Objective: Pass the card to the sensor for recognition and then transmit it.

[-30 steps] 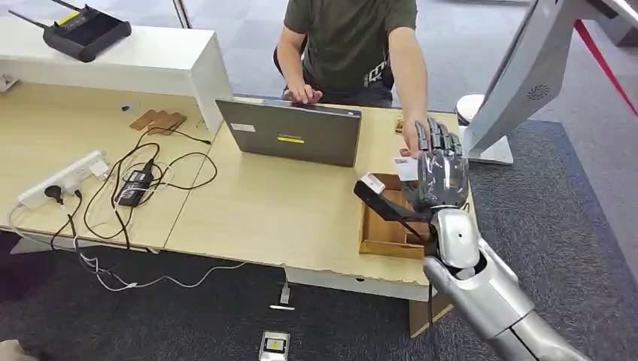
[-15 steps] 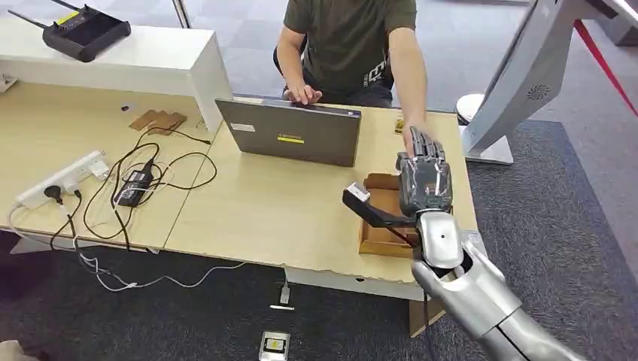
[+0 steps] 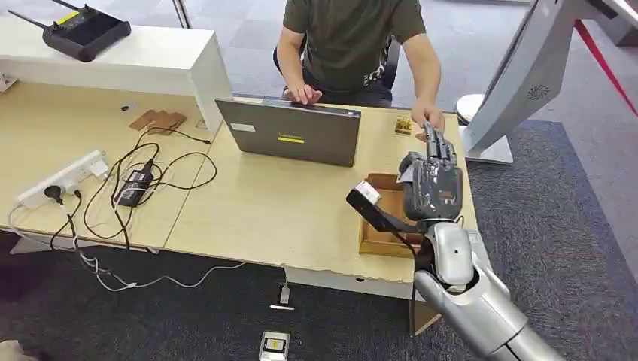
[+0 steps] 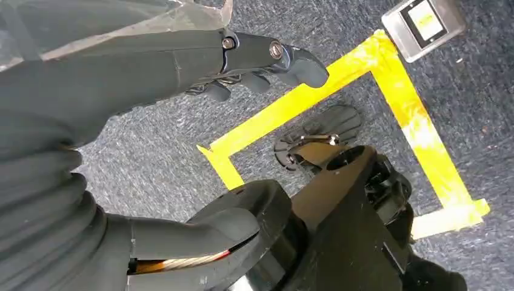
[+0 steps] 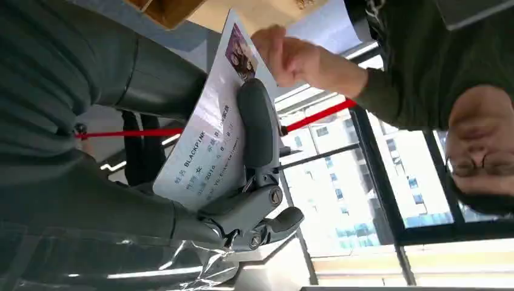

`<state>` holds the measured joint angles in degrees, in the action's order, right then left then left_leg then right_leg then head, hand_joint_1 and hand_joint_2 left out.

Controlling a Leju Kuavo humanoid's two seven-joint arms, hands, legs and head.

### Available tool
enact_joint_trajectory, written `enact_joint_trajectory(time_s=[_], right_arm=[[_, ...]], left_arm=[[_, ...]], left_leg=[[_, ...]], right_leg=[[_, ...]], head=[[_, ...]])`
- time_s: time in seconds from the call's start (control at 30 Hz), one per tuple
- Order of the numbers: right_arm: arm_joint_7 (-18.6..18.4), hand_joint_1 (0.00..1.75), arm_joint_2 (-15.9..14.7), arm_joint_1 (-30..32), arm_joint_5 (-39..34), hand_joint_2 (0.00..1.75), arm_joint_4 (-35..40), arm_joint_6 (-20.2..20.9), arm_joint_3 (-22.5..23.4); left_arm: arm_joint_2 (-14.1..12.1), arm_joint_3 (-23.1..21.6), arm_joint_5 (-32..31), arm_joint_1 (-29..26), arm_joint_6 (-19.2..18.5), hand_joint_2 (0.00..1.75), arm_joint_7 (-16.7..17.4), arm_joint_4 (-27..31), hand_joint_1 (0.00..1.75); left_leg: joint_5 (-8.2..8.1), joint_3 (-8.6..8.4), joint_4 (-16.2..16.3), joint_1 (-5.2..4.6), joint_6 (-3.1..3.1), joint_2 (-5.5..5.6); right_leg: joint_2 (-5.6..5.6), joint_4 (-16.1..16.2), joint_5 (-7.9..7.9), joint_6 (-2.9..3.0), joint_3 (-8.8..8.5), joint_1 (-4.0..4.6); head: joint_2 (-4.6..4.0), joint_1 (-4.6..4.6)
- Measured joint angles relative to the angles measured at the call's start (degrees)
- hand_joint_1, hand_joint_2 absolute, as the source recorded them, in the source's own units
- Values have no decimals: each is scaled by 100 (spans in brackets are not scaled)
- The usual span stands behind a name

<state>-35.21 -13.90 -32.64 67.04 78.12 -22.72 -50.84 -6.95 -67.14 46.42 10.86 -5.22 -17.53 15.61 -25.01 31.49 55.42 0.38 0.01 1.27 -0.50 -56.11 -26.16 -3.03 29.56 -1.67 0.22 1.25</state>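
Observation:
My right hand (image 3: pixel 432 184) is raised over the table's right end, above a shallow wooden tray (image 3: pixel 380 235). In the right wrist view this hand (image 5: pixel 109 109) grips a white printed card (image 5: pixel 206 145) with a small photo, pinched between the thumb and a finger (image 5: pixel 257 124). A person sits across the table; their hand (image 5: pixel 291 57) is close to the card's far corner, and I cannot tell whether it touches. In the head view that hand (image 3: pixel 426 120) is just beyond my fingertips. I cannot make out a sensor. My left hand (image 4: pixel 121 79) hangs over the floor holding nothing, fingers apart.
A grey laptop (image 3: pixel 297 134) stands open in front of the person. A power strip (image 3: pixel 64 178) and tangled black cables lie at the left of the table (image 3: pixel 263 210). A white slanted stand (image 3: pixel 519 75) rises at the right, and a white shelf (image 3: pixel 135 60) at the back left.
My right hand moved left, then back to the right while still holding the card. The person's arm has drawn back from my hand toward the table's far edge.

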Motion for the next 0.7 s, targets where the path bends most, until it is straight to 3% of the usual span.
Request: enact_joint_trajectory(time_s=[0.23,0.43,0.7], right_arm=[[-68,175,-431,744,-50,175,822,-588,536],[-85,175,-706,1325,-188,175,1226,-771,944],[-304,175,-988,1733,-1320,175,1193,-161,1350]], left_arm=[[-46,0,98,-131,107,175,-118,-2,0],[-74,9,219,-232,223,175,-240,-2,0],[-101,66,376,-369,345,175,-361,-2,0]], left_leg=[[-3,0,0,0,-3,-3],[-5,-1,-1,1,-5,-5],[-5,0,-1,0,-5,-5]], right_leg=[[-4,3,0,0,1,0],[-8,3,-1,1,0,1],[-9,3,0,1,1,1]], head=[[0,0],[0,-2],[0,0]])
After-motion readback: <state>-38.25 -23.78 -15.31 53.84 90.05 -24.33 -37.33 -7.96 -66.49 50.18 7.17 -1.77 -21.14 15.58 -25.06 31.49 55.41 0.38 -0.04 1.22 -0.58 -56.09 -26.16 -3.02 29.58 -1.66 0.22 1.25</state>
